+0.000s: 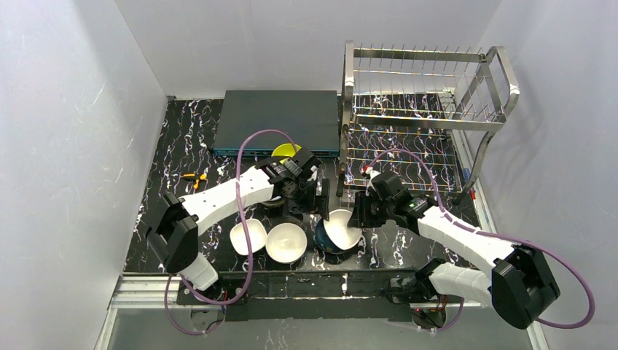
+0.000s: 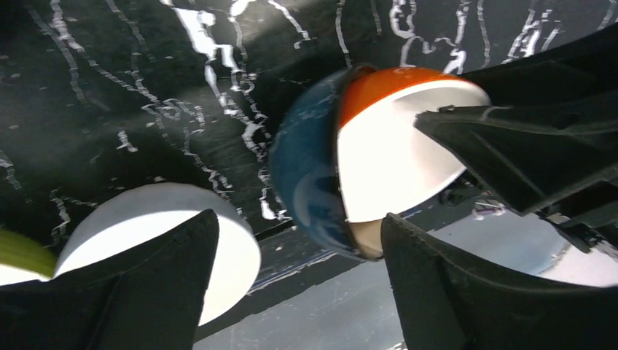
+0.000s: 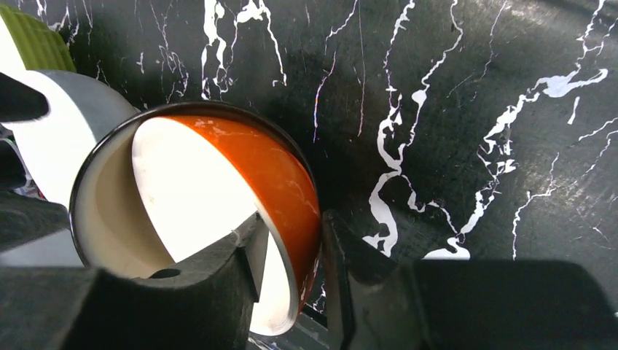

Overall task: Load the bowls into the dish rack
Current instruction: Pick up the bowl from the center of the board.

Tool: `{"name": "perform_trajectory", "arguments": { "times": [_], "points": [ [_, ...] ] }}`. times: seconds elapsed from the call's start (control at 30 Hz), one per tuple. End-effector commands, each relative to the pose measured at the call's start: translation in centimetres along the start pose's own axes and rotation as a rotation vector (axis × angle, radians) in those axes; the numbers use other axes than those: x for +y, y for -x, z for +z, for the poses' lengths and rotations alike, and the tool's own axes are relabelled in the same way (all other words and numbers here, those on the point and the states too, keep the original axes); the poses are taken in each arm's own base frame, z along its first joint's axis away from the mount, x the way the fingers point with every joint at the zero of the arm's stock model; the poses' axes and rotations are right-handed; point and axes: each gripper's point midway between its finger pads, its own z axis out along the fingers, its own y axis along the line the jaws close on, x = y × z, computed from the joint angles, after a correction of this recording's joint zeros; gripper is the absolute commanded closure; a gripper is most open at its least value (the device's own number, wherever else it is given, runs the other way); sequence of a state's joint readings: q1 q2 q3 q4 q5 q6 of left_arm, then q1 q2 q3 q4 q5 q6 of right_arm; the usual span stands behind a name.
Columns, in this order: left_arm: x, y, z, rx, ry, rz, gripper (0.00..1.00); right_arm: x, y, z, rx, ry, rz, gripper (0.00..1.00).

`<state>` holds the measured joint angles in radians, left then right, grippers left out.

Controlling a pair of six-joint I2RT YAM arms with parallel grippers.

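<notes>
Right claw (image 3: 291, 226) pinches the orange bowl (image 3: 248, 168) by its wall, one finger inside, one outside; the bowl tilts on edge in the dark blue bowl (image 2: 302, 175); left claw (image 2: 299, 226) gapes empty; the dish rack (image 1: 426, 117) stands just beyond, nearer the right arm.

The box (image 1: 280, 120) lies just left of the rack (image 1: 426, 109). Before the rack, slightly left, a tilted bowl (image 1: 342, 224) sits in a lower bowl (image 1: 324, 242); further left lie two bowls (image 1: 286, 242) together.
</notes>
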<state>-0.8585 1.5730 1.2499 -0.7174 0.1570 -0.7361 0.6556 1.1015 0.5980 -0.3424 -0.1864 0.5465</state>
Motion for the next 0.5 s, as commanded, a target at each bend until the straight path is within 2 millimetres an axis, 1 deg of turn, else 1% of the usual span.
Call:
{"name": "perform_trajectory", "arguments": {
  "times": [0.0,0.07,0.13,0.2,0.27,0.37,0.47],
  "points": [
    [-1.9,-1.3,0.5,0.047,-0.092,-0.01,0.26,1.3,1.9,-0.2,-0.062,0.048,-0.008,0.61],
    [-2.1,-2.0,0.7,0.061,-0.09,0.003,0.3,1.5,2.1,-0.5,-0.07,0.047,-0.008,0.65],
    [-2.0,-2.4,0.7,0.066,-0.088,0.005,0.35,1.5,2.4,-0.6,-0.083,0.045,-0.006,0.72],
    [-1.8,-2.9,0.9,0.072,-0.081,0.01,0.42,1.6,2.7,-0.9,-0.095,0.044,-0.006,0.78],
    [-1.5,-3.4,1.1,0.081,-0.068,0.008,0.48,1.7,2.8,-1.1,-0.104,0.04,-0.005,0.86],
    [-1.1,-3.7,1.2,0.082,-0.059,0.005,0.61,1.6,3.4,-1.6,-0.13,0.02,-0.005,0.99],
    [-1.1,-3.7,1.1,0.073,-0.064,0.012,0.73,1.5,4.2,-2.4,-0.169,0.002,-0.007,0.99]
  ]
}}
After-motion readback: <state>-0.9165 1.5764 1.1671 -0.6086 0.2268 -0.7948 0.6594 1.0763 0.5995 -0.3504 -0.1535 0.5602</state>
